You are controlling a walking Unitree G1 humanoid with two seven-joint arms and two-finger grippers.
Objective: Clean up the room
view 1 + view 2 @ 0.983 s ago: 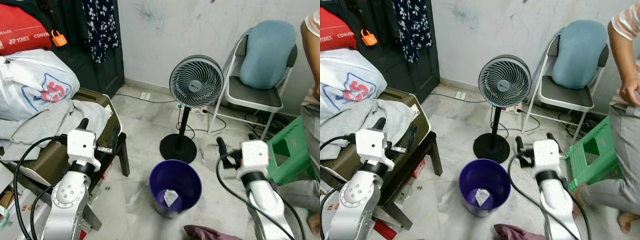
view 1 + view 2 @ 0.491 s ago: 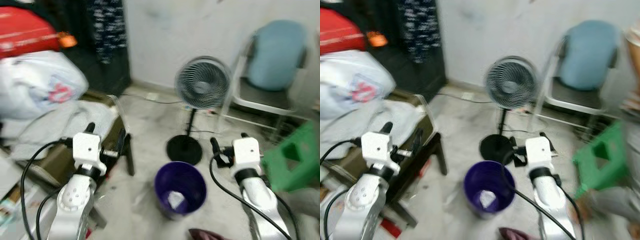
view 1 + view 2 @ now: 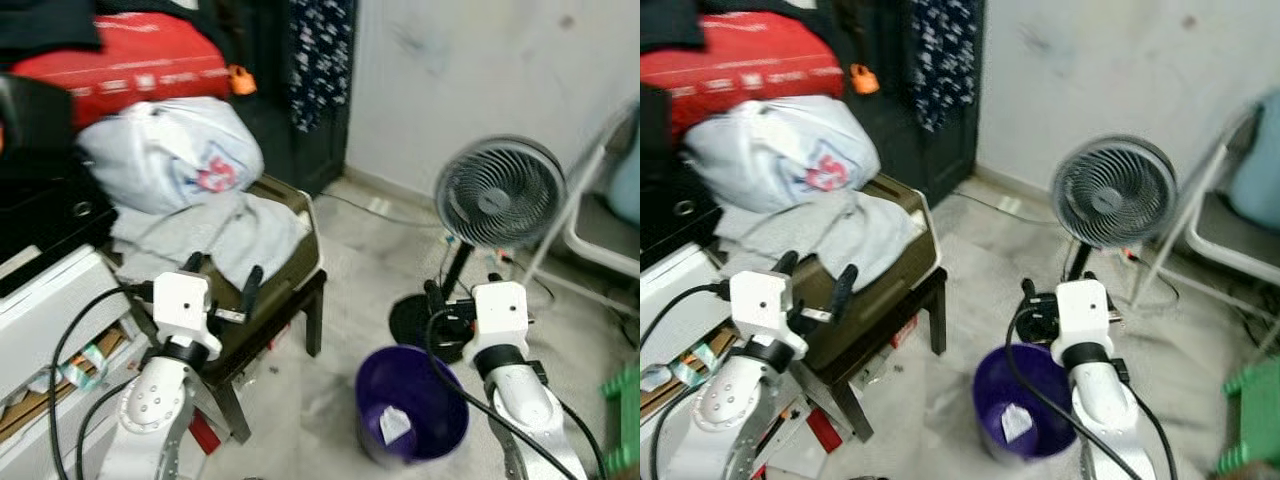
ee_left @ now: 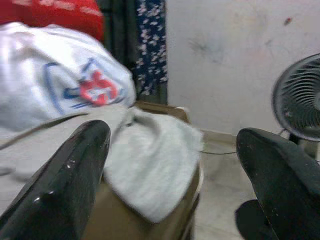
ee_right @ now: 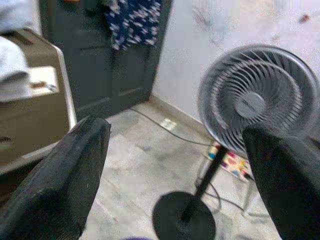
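Observation:
A purple bin stands on the floor between my arms, with a crumpled white paper lying in it. A grey cloth is draped over a brown suitcase on a dark stool. My left gripper is raised in front of the suitcase, open, nothing between its fingers. My right gripper hovers above the bin's far rim, open and empty, and points toward the standing fan.
A white plastic bag and a red bag are piled behind the suitcase. The fan's base and a cable lie on the floor behind the bin. A chair frame and a green stool are at the right edge.
The camera has swung to the left, so the pile of bags now takes up more of the picture and the chair and person have slid off to the right. Both grippers stay open.

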